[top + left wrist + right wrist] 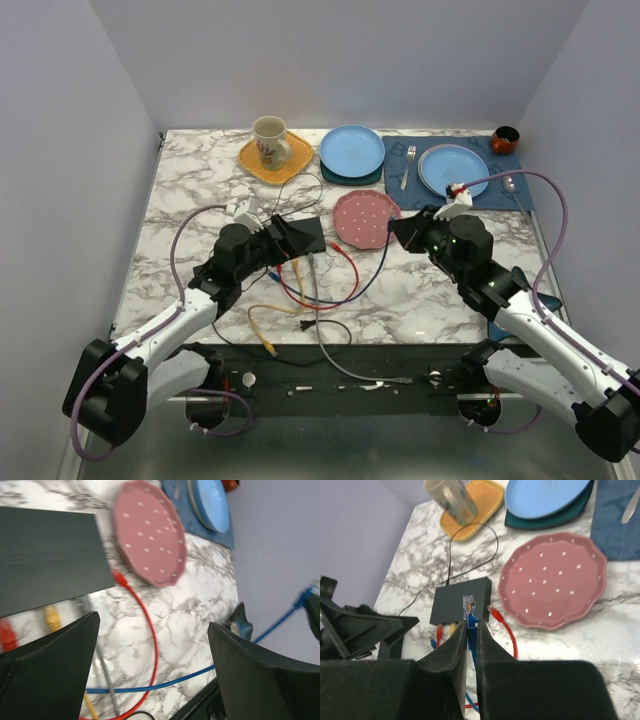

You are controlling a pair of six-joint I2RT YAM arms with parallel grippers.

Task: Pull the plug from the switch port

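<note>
The switch (303, 235) is a flat black box left of the pink dotted plate (365, 218). My right gripper (471, 627) is shut on a blue cable just behind its clear plug (469, 606), held in the air clear of the switch (462, 600). In the top view the right gripper (400, 230) hovers by the plate's right rim. Red (439, 633) and yellow (452, 628) plugs sit in the switch's near edge. My left gripper (154, 622) is open and empty above the cables beside the switch (50, 555); in the top view the left gripper (268, 235) is at its left end.
A loose red plug (493, 612) lies between switch and plate. Red, blue, yellow and grey cables loop on the marble in front of the switch (320, 285). A mug on a yellow coaster (270, 142), blue plates (352, 150) and a placemat with cutlery (455, 172) stand at the back.
</note>
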